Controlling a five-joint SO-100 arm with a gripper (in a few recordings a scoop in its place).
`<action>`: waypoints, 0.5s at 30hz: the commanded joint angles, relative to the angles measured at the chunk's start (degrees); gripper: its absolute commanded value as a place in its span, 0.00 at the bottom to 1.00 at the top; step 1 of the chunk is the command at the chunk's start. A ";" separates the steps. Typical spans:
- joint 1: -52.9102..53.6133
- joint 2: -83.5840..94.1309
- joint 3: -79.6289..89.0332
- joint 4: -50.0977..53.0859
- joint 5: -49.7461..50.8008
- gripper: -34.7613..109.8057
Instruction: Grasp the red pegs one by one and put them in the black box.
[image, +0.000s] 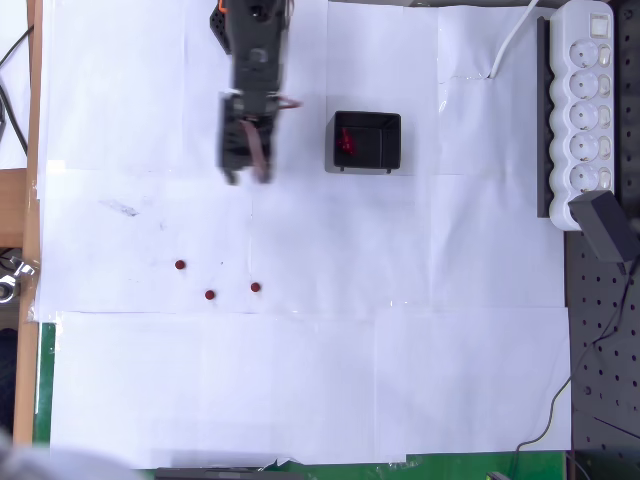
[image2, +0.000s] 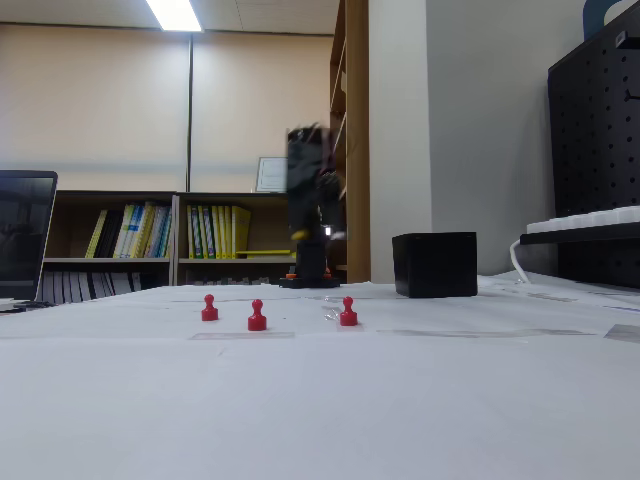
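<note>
On the white paper sheets (image: 300, 380) taped over the table, toward the left of the overhead view, three small glossy dark red pegs (image: 209, 295) stand upright and apart, each with a round knob over a flared base in the fixed view (image2: 257, 315). Above them hangs the black arm's pincer (image: 246, 150), blurred; whether its fingers are apart or together I cannot tell. Rightward sits the small rectangular black plastic box (image: 366, 162), thin-walled and open-topped, with red pegs inside. No writing is legible.
</note>
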 joint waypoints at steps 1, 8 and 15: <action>3.87 6.94 -2.55 -23.47 -0.44 0.37; 3.43 25.31 1.49 -44.56 -4.75 0.37; 3.43 35.60 7.21 -51.86 -8.17 0.37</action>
